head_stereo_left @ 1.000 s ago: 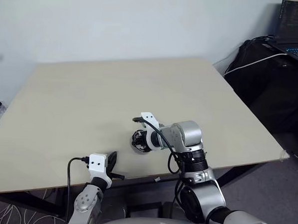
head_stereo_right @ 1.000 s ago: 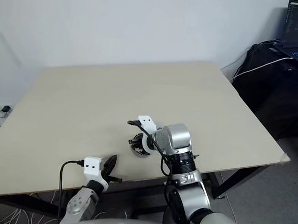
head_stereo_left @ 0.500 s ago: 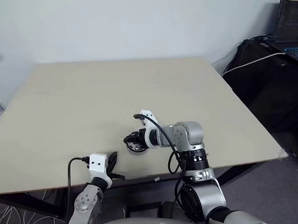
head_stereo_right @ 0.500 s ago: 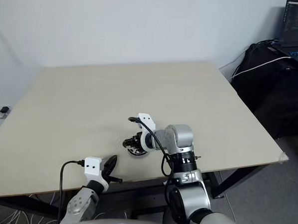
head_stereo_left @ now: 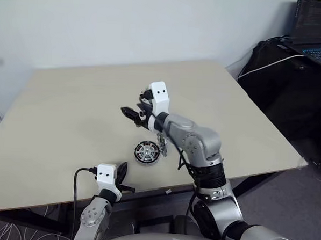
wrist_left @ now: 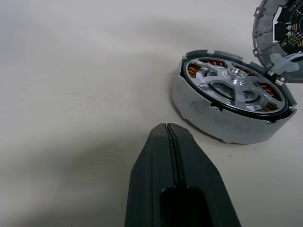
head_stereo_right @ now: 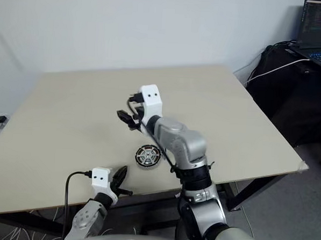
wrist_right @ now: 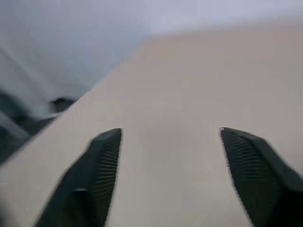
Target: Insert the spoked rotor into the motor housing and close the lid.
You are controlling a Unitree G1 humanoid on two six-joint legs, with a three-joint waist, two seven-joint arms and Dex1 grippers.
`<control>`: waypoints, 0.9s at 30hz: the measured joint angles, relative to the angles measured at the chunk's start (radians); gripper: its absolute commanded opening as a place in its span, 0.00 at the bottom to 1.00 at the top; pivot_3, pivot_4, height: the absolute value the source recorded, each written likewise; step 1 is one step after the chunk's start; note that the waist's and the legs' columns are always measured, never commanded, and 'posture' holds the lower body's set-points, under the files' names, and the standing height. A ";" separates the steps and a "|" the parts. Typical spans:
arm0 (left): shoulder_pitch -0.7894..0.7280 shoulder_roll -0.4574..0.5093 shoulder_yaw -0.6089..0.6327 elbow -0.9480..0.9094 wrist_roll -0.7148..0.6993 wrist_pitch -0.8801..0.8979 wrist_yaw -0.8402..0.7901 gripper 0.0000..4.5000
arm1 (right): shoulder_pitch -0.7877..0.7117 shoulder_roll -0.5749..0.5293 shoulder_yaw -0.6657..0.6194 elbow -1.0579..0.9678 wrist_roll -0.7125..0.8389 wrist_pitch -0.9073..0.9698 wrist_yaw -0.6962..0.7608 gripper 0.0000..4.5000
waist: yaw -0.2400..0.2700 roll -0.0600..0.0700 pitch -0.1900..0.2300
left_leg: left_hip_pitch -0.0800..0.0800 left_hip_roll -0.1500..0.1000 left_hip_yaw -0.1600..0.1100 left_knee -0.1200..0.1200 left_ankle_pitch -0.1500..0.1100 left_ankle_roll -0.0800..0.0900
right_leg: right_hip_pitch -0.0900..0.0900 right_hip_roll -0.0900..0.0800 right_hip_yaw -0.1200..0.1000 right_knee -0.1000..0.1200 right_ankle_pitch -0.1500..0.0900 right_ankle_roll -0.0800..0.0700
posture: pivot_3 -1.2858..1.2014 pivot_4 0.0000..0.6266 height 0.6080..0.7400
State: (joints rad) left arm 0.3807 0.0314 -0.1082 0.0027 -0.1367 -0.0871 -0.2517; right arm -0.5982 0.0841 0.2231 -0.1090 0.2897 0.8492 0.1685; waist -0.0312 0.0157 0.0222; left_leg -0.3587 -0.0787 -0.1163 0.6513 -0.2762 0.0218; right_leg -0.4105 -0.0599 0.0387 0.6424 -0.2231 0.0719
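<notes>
While I watch the left wrist view, the motor housing (wrist_left: 232,113) sits at the right of the frame with the spoked rotor (wrist_left: 234,87) seated inside it, copper windings showing between the spokes; the lid (wrist_left: 279,35) stands tilted at the upper right, touching the housing's far edge. My left gripper (wrist_left: 169,130) is pressed shut on nothing. A second ago my right gripper (head_stereo_left: 135,114) was down on the housing; now it is lifted above the table (head_stereo_left: 70,104), fingers spread, empty.

The spoked rotor (wrist_left: 234,85) sits inside the motor housing (wrist_left: 222,116), with the lid (wrist_left: 279,28) open, tilted up behind.
</notes>
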 measured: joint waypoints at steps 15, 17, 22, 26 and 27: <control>0.012 0.011 0.001 -0.009 0.000 0.000 -0.004 0.00 | 0.328 -0.467 0.085 -0.040 -0.414 -0.233 -0.003 0.01 | 0.021 -0.004 -0.001 | -0.001 0.001 0.002 0.000 0.000 0.001 | 0.005 0.000 0.001 -0.001 -0.001 -0.001 | 0.52 0.00 1.00; 0.012 0.012 0.001 -0.010 0.000 0.001 -0.006 0.00 | 0.388 -0.518 0.116 -0.085 -0.428 -0.227 0.052 0.01 | 0.022 -0.005 0.000 | 0.000 0.001 0.002 0.000 0.000 0.001 | 0.006 0.000 0.001 -0.001 -0.002 -0.001 | 0.52 0.00 1.00; 0.008 0.014 0.001 -0.011 0.000 0.012 -0.012 0.00 | 0.481 -0.536 0.169 -0.172 -0.396 -0.183 0.194 0.01 | 0.021 -0.008 0.003 | 0.001 0.001 0.002 0.002 0.000 0.001 | 0.008 0.000 0.001 -0.001 -0.003 -0.001 | 0.52 0.00 1.00; 0.007 0.019 0.002 -0.011 0.000 0.014 -0.012 0.00 | 0.493 -0.528 0.183 -0.212 -0.360 -0.153 0.267 0.01 | 0.023 -0.012 0.007 | 0.002 0.001 0.001 0.004 0.000 0.001 | 0.010 0.000 0.000 -0.001 -0.003 -0.001 | 0.52 0.00 1.00; 0.006 0.020 0.002 -0.011 0.000 0.015 -0.013 0.00 | 0.493 -0.517 0.183 -0.217 -0.354 -0.150 0.278 0.01 | 0.023 -0.014 0.007 | 0.002 0.001 0.000 0.004 -0.001 0.001 | 0.010 0.000 -0.001 -0.002 -0.003 -0.001 | 0.52 0.00 1.00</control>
State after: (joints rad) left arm 0.3870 0.0518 -0.1060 -0.0079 -0.1369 -0.0720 -0.2644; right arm -0.1051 -0.4333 0.4059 -0.3262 -0.0641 0.6995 0.4466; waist -0.0085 0.0022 0.0297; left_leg -0.3563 -0.0775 -0.1159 0.6552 -0.2767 0.0225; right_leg -0.4004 -0.0603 0.0381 0.6407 -0.2263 0.0706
